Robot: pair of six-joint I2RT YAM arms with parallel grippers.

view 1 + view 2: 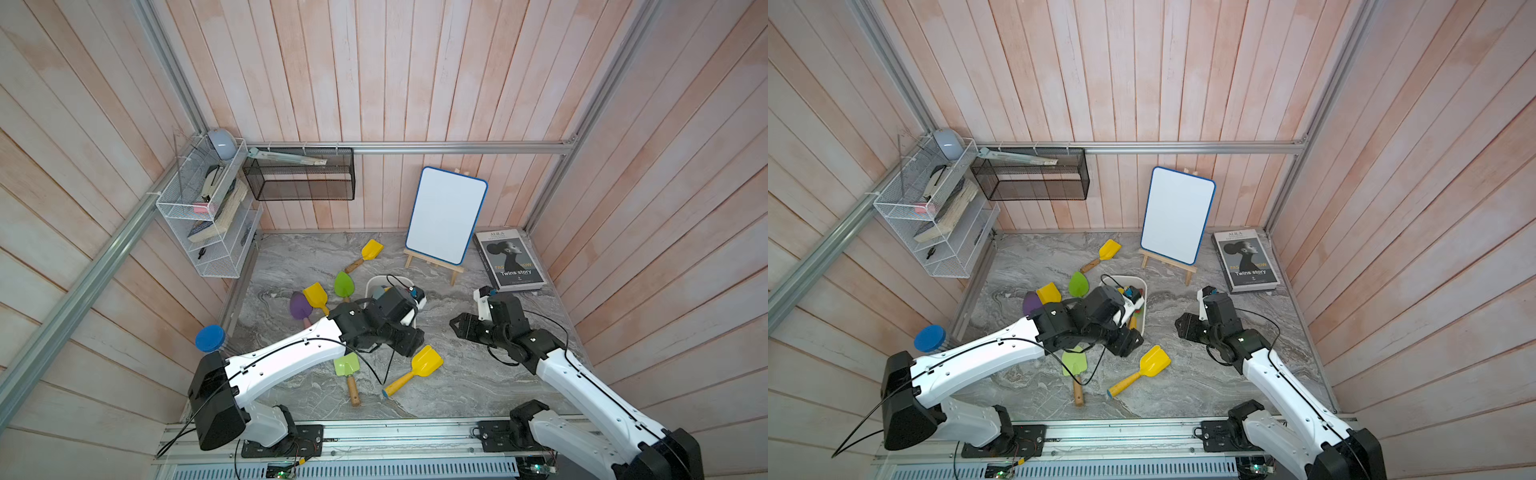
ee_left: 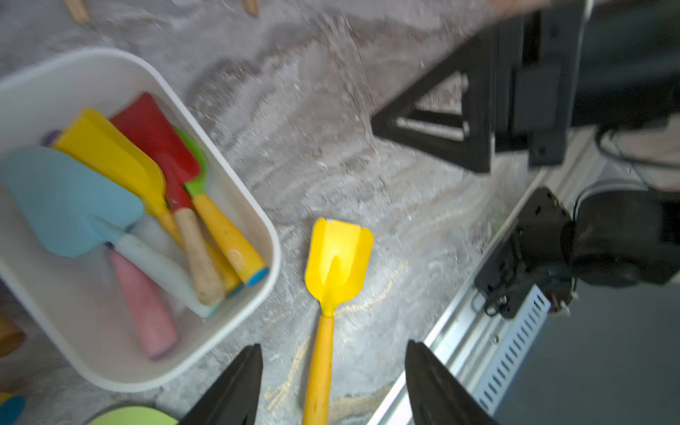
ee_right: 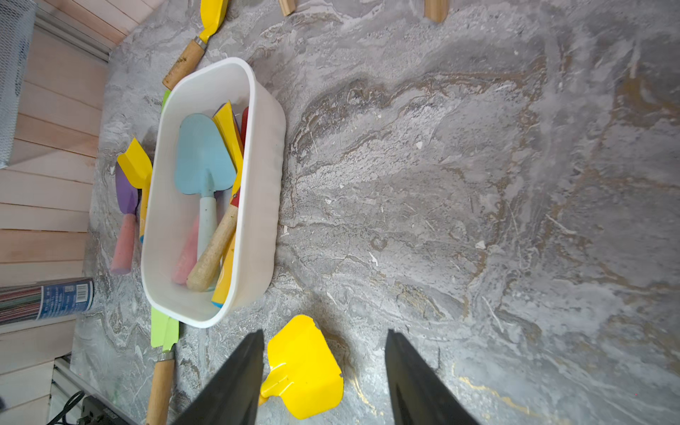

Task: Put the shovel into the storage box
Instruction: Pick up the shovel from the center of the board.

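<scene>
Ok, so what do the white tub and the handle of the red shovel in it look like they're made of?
Storage box: likely plastic, smooth matte white; its seamless walls and rounded corners look moulded. Red shovel's handle: apparently bare wood, unpainted; it is pale tan with dark specks and a dull surface.

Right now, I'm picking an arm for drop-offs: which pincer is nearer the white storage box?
Left. The left pincer hangs beside the storage box's near end, its arm reaching over the box; the right pincer stands off to the box's right, clear of it.
</scene>
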